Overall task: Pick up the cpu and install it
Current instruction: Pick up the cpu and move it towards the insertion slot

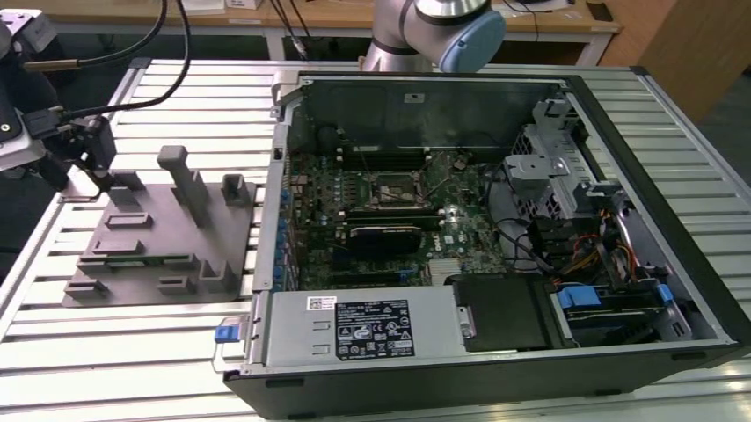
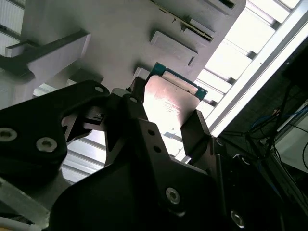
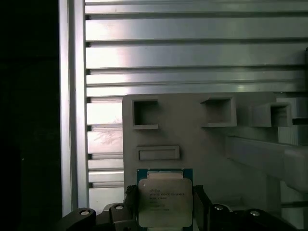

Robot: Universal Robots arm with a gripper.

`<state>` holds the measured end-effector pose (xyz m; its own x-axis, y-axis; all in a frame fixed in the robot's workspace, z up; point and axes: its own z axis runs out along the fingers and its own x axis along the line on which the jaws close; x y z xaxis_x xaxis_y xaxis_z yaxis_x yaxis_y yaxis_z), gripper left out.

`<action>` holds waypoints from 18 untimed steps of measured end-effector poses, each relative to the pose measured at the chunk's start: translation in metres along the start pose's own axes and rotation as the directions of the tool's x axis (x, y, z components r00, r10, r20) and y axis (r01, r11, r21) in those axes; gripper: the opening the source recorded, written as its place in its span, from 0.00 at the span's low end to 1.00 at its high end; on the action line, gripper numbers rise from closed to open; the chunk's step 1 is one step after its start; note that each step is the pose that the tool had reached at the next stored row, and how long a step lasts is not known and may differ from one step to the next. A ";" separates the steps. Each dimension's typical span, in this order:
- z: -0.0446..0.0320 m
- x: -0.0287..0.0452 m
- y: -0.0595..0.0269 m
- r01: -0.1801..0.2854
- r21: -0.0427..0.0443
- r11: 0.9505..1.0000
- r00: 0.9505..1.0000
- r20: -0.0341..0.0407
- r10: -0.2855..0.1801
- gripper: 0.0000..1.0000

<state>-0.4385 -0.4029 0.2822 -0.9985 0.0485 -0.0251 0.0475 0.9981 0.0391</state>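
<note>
Two fingers (image 3: 200, 204) of hand (image 3: 164, 211) tight on cpu (image 3: 165, 199) sides, cpu btw them, over grey fixture (image 3: 202, 144).

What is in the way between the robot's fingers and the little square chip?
Nothing visible. In the first wrist view the small silvery square cpu with its green rim sits right between the black gripper, whose fingers close on two of its sides, over the grey plastic fixture plate.

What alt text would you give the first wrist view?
The gripper clamps the cpu, a silvery square chip with a green rim, by two opposite edges over the grey fixture plate. The slotted aluminium table lies beyond.
</note>
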 end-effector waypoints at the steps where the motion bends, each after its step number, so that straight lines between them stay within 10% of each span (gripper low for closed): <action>1: -0.0017 -0.0001 0.0001 0.000 0.000 1.000 1.000 0.000 0.000 0.54; 18: -0.0317 -0.0008 0.0012 0.000 0.000 1.000 1.000 0.002 0.000 0.54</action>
<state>-0.4385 -0.4029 0.3139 -0.9985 0.0485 -0.0272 0.0474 0.9981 0.0393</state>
